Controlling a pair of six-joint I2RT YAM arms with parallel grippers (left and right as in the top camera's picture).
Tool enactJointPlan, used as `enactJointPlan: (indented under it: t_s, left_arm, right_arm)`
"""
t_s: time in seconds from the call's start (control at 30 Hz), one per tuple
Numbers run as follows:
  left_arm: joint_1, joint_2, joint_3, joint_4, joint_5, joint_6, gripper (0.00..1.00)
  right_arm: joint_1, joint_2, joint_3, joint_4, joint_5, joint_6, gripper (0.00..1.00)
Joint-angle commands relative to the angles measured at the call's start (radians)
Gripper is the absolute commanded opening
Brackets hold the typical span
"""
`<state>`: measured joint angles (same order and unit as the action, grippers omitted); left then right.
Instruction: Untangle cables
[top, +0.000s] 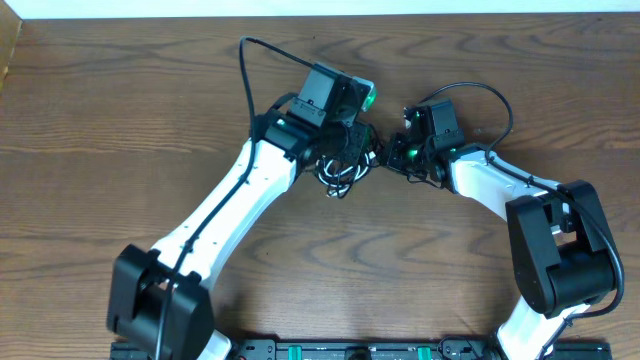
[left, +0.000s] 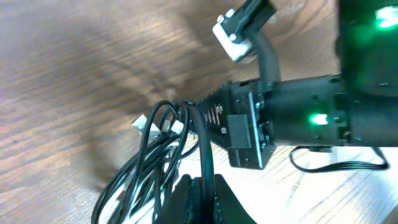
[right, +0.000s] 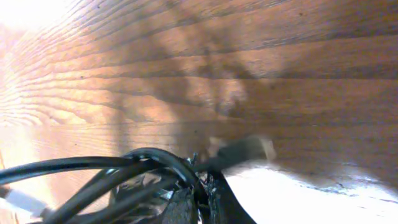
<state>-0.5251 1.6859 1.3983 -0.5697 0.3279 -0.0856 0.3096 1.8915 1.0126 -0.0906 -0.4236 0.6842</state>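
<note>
Looking down, overhead: both arms are facing each other, with the left pincer (top: 352, 150) and right pincer (top: 397, 155) almost touching. The black cables (top: 340, 178) are bunching in small loops just beside the left one, toward the arm bases. Finger gaps are hiding here.
Left wrist: the left pincer (left: 202, 199) is clenching one black strand of the cables (left: 146, 165). Glossy loops are trailing to its left, with small white plug ends (left: 177, 127) just ahead. The boxy black housing (left: 280, 118) of the right arm is glowing green beyond.
Right wrist: the right pincer (right: 198, 208) is clamping tight on rubbery cables (right: 137, 163) arching to its left. A blurred plug (right: 245, 149) is jutting ahead over the grained wooden table (right: 280, 68).
</note>
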Motion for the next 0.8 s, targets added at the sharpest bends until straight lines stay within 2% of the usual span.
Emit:
enactJointPlan:
  t_s: [0.0,0.3,0.67,0.77]
  left_arm:
    - [0.005,-0.085,0.002,0.007,0.000,-0.003,0.08]
    - [0.005,-0.150,0.002,0.007,0.000,-0.002,0.08]
    - [0.005,-0.357,0.002,0.026,-0.004,-0.003,0.08]
    - [0.005,-0.407,0.002,0.024,-0.056,-0.003,0.08]
  right_arm:
    - [-0.009,0.018,0.005,-0.006,0.032,-0.016,0.01]
    - [-0.009,0.018,0.005,-0.006,0.033,-0.016,0.01]
    - [-0.009,0.018,0.005,-0.006,0.037,-0.016,0.01]
    - [-0.009,0.018,0.005,-0.006,0.037,-0.016,0.01]
